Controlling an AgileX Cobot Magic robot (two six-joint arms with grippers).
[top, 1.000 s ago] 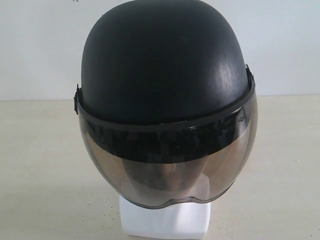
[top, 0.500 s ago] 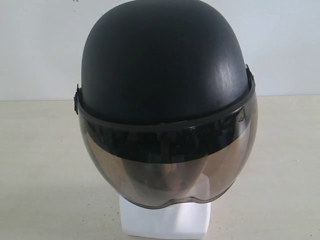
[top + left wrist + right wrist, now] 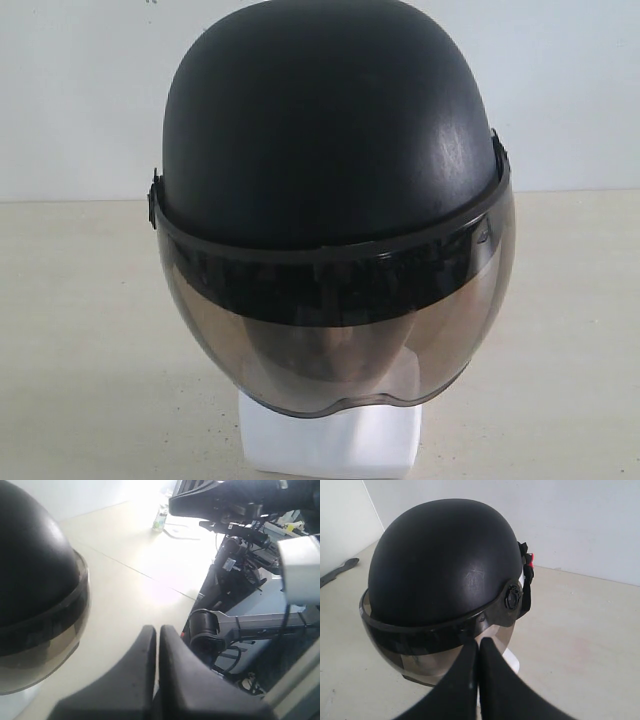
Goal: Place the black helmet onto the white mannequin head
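Helmet (image 3: 445,565) tops mannequin head (image 3: 330,445), near closed right hand (image 3: 478,643).

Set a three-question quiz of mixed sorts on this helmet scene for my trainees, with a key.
1. True or false: the black helmet sits on the white mannequin head.
2. The left gripper and the right gripper are: A) both open; B) both shut and empty; C) both shut on a strap.
3. In the exterior view, which part of the head shows bare below the visor?
Key: 1 true; 2 B; 3 the neck base.
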